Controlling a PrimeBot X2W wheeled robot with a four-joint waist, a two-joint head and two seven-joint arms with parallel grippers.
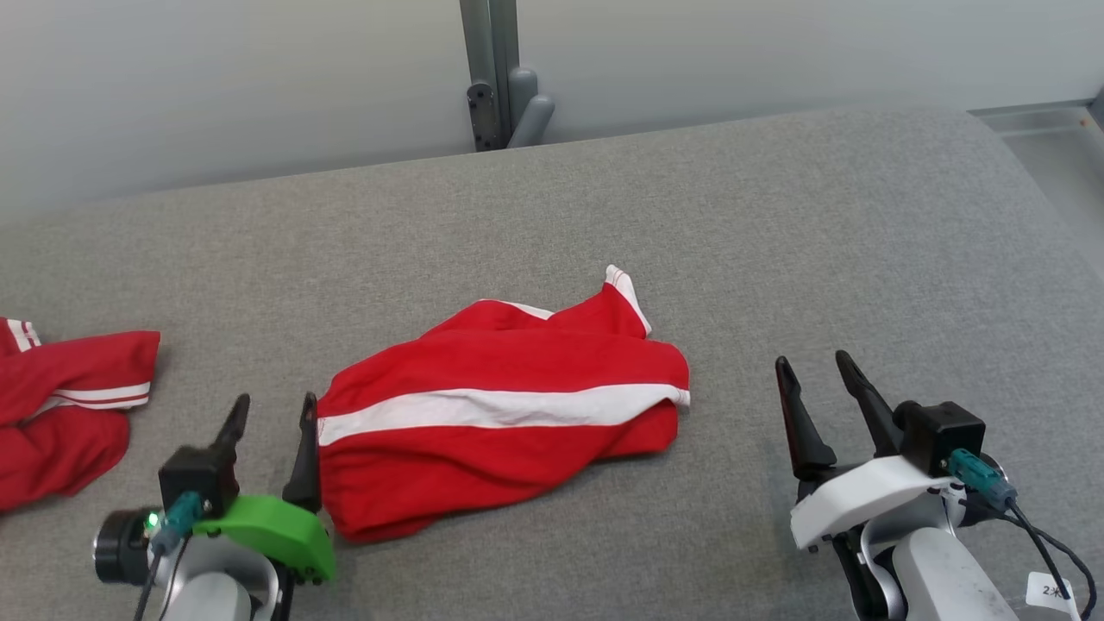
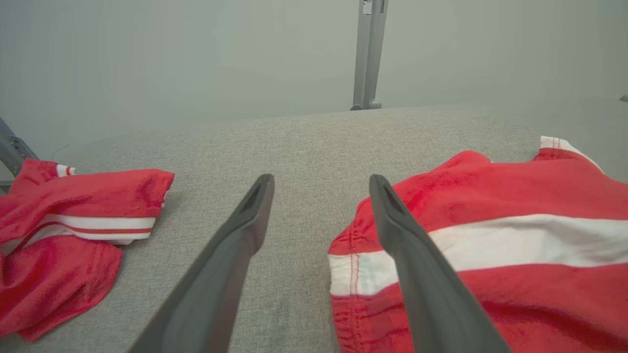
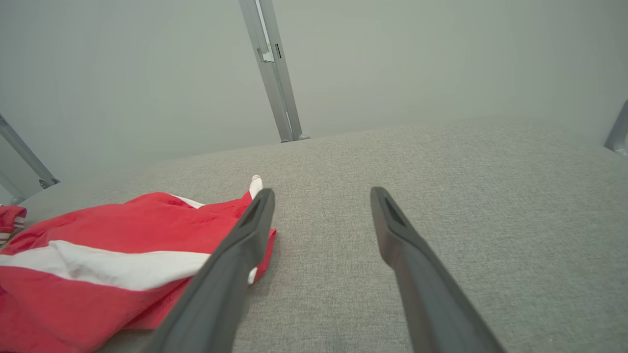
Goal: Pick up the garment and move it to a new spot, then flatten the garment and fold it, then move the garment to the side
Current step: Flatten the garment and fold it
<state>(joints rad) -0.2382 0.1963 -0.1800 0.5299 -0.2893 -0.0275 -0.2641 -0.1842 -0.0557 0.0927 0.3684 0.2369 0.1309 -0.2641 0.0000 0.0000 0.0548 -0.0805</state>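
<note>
Lower left: left gripper (image 1: 275,400) — dark fingers (image 1: 304,457), green shell (image 1: 276,530), green light (image 1: 153,520). Lower right: right gripper (image 1: 812,360) — white shell (image 1: 862,496), teal plug (image 1: 979,479), black cable (image 1: 1048,539).

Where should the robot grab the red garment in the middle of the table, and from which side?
Probably its two ends. The red garment lies crumpled, its white stripe running left to right. The open left gripper sits beside the stitched left hem, so pinch there from the left; the open right gripper could take the right end from the right.
</note>
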